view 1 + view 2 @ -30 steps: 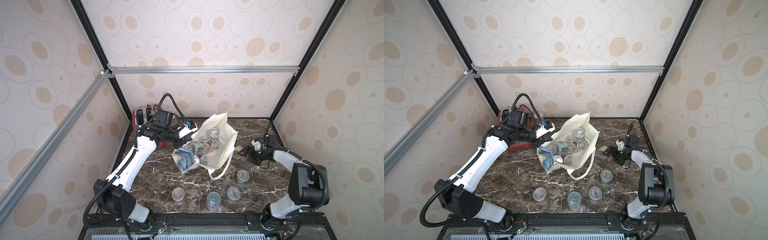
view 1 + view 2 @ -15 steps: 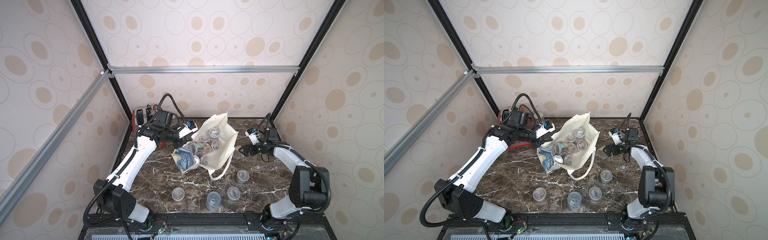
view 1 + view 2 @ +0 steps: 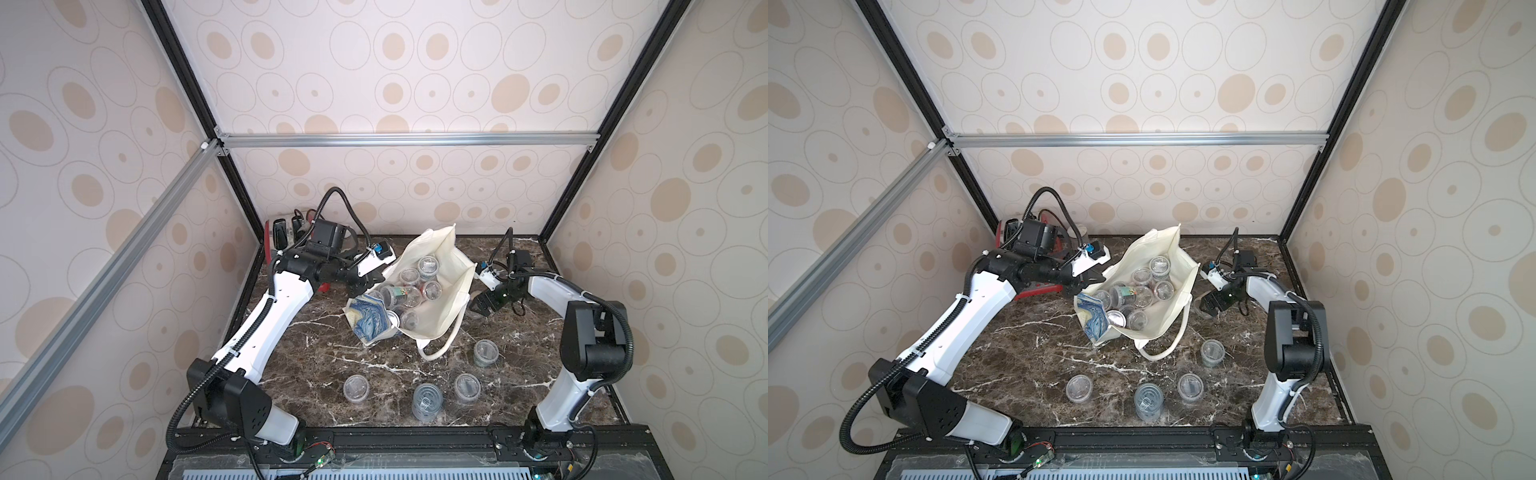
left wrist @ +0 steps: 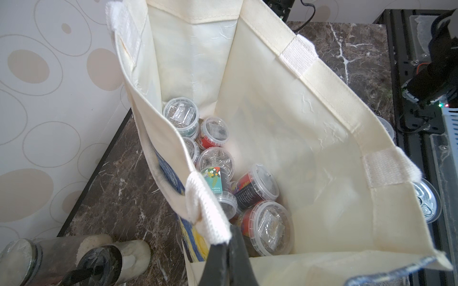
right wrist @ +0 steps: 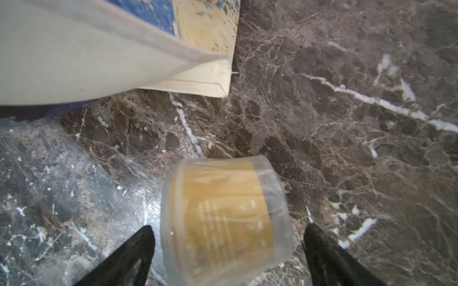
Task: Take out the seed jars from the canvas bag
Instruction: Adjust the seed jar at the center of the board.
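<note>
The canvas bag (image 3: pixel 440 299) (image 3: pixel 1167 291) stands open mid-table, cream with a blue-and-yellow print. Several seed jars (image 3: pixel 409 286) (image 4: pixel 215 161) lie inside. My left gripper (image 3: pixel 365 282) (image 4: pixel 229 237) is shut on the bag's handle strap (image 4: pixel 205 210) at the rim and holds the mouth open. My right gripper (image 3: pixel 478 307) (image 5: pixel 228 225) is low beside the bag's right side, open. A yellow-labelled seed jar (image 5: pixel 223 213) lies on its side on the table between its fingers, with a gap at each one. Three more seed jars (image 3: pixel 486 353) (image 3: pixel 356 388) (image 3: pixel 467 386) stand in front of the bag.
A taller clear jar (image 3: pixel 427 401) stands near the front edge. A glass jar with a pale lid (image 4: pixel 24 260) and a black-capped bottle (image 4: pixel 104 262) lie left of the bag. A red item with cables (image 3: pixel 286 237) fills the back left corner. The bag's loose handle (image 3: pixel 440 349) trails forward.
My right gripper has turned and shifted a little, staying low around the yellow-labelled jar. The left arm and bag have not moved.
</note>
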